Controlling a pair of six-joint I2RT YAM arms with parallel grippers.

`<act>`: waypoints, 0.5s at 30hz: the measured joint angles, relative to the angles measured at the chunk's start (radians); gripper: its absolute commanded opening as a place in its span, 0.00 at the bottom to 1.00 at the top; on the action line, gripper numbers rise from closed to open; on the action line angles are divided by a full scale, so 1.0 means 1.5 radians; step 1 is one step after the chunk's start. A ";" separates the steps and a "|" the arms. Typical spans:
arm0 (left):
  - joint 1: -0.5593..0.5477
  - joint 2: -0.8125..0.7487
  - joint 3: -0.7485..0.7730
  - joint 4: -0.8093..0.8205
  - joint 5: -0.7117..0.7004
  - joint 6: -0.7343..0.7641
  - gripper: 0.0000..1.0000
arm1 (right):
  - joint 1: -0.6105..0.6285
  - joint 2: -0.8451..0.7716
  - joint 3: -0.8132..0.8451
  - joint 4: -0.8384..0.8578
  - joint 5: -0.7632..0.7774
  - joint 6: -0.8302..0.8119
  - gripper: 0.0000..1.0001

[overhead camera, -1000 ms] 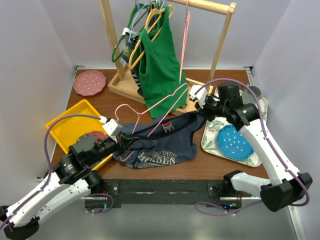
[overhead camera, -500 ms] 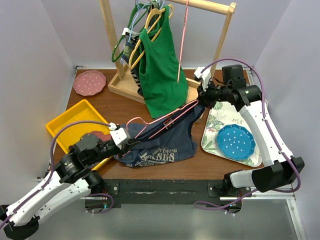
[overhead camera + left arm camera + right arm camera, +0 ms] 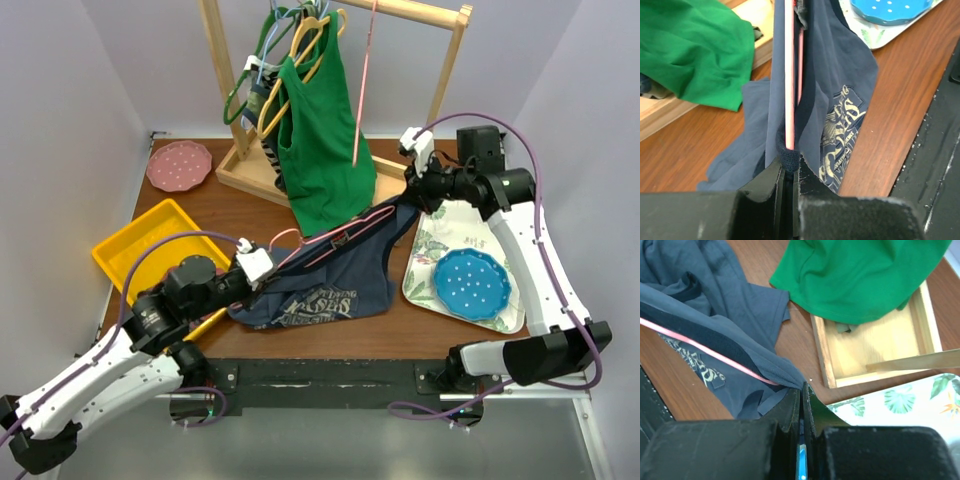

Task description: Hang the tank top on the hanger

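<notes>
Left gripper (image 3: 788,167): we see it pinched tight on a fold of the tank top (image 3: 320,290) wrapped around the hanger (image 3: 789,75) wire.
Right gripper (image 3: 801,390): clamped shut on the tank top's far edge, where the wire ends.
Tank top: stretched between both grippers, its lower part on the table (image 3: 230,212).

Just ahead of the left jaws, the thin pink wire hanger (image 3: 789,75) disappears into a fold of the dark navy sleeveless tank top (image 3: 840,65), so its near end is hidden. At the right jaws, cloth covers the wire likewise.
</notes>
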 measured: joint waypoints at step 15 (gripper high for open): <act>0.000 0.108 0.098 -0.044 -0.052 0.010 0.00 | -0.001 0.061 0.157 -0.134 0.016 -0.112 0.00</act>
